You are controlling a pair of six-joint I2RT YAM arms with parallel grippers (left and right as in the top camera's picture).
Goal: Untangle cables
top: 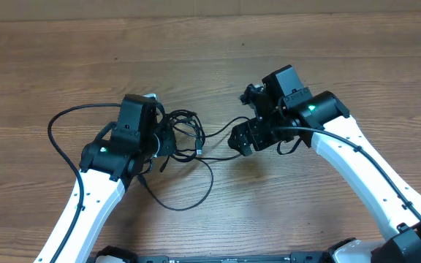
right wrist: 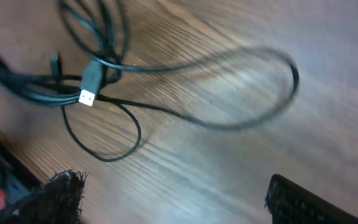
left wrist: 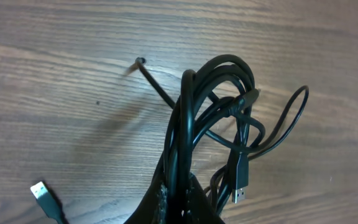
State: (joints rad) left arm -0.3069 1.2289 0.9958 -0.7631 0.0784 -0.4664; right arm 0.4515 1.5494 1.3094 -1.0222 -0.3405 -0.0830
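Several thin black flexible cables (top: 183,133) hang tangled above a brown wood-grain tabletop (top: 327,58), their knotted mass just left of its centre. From this mass one loop trails toward the near edge. The left gripper (top: 164,140) is clamped on the bundle. In the left wrist view the cables (left wrist: 188,118) rise from between its dark fingers, with one silver-tipped USB plug (left wrist: 240,186) hanging among the loops and a second USB plug (left wrist: 41,191) lying on the wood nearer the lower left. Single strands run rightward from the bundle toward the right gripper (top: 238,139), near the table's centre. In the blurred right wrist view its fingers (right wrist: 64,193) stand wide apart over bare wood, holding nothing, and a long cable loop hangs above the table ahead.
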